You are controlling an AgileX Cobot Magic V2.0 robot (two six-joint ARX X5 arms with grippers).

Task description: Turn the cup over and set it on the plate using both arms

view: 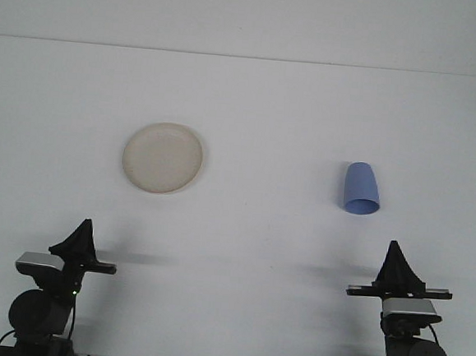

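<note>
Cup: the blue cup [361,188] lies on its side on the white surface [265,254], at about 3 o'clock from the middle of the view, its open mouth turned toward the robot.
Plate: the cream plate [164,157] sits at about 10 o'clock, well apart from the cup, and carries nothing.
Left gripper: the left gripper [83,233] rests low at about 8 o'clock, near the front edge, and touches nothing; the fingers appear together in a point, but it is hard to tell surely from this view.
Right gripper: the right gripper [395,256] rests low at about 4 o'clock, below the cup and apart from it; the fingers also appear together.
Done: nothing of the task, as far as the view shows.
Left to do: grasp the cup, turn it upright, probably pass it between the arms, and set it on the plate.
</note>
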